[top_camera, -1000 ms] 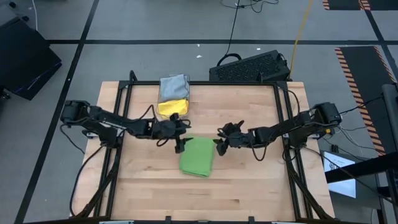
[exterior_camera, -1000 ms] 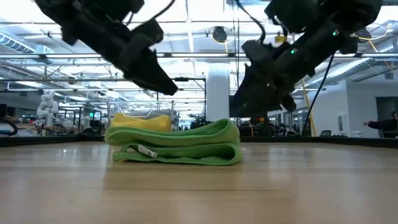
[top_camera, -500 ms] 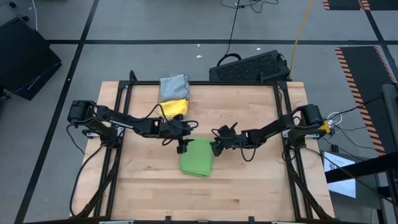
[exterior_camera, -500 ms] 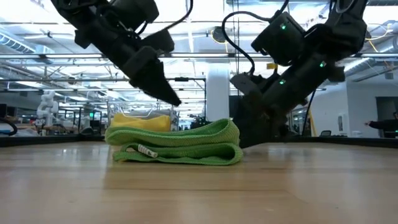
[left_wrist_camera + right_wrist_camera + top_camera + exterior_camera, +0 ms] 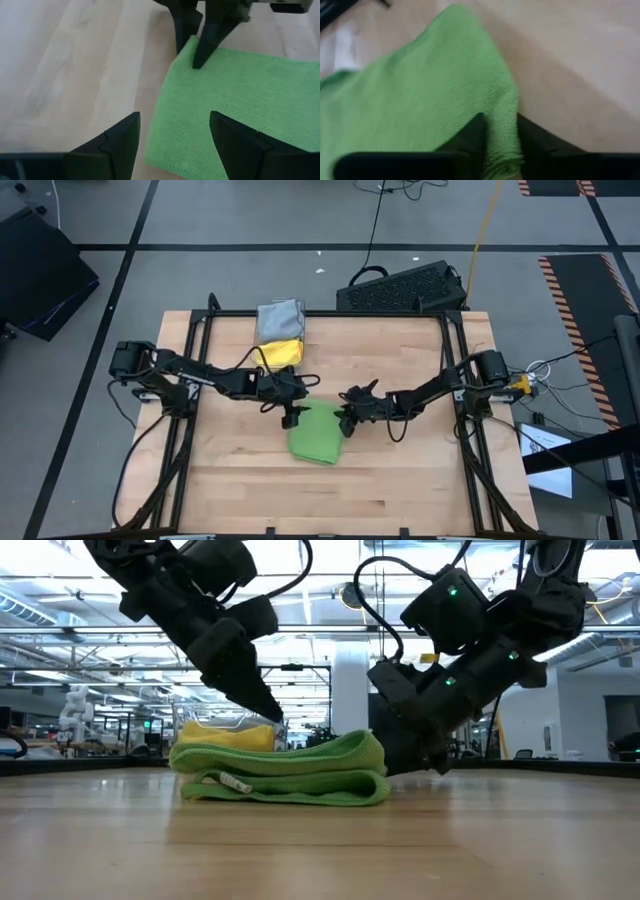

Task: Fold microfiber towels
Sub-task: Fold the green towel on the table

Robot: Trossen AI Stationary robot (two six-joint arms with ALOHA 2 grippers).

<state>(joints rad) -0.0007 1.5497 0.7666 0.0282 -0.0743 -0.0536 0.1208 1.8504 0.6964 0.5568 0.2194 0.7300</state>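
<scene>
A bright green towel [image 5: 316,436] lies folded in a thick flat pad at the table's middle, its white tag [image 5: 235,783] at the near side. My right gripper [image 5: 344,420] is shut on the towel's far right corner. My left gripper [image 5: 293,418] hovers open over the towel's far left corner, one finger on either side of that edge [image 5: 165,115]; I cannot tell whether it touches. A yellow towel [image 5: 278,352] and a grey towel [image 5: 280,320] lie folded at the far edge. My right gripper pinches the green towel's far right corner [image 5: 506,131] between its two fingers [image 5: 196,50]. They come slanting down from the table's right. A thick folded edge sits between them; how many layers, I cannot tell. The towel lies flat on the table.
A black keyboard-like box [image 5: 405,288] sits on the floor beyond the table's far right corner. Bare wood [image 5: 400,490] stretches toward the near edge and both sides of the green towel. The black frame rails [image 5: 190,430] run along the table's left and right.
My right gripper has come down and toward the table's left, onto the green towel's far right corner. My left gripper has sunk a little toward the towel's far left corner. The towel lies as before.
</scene>
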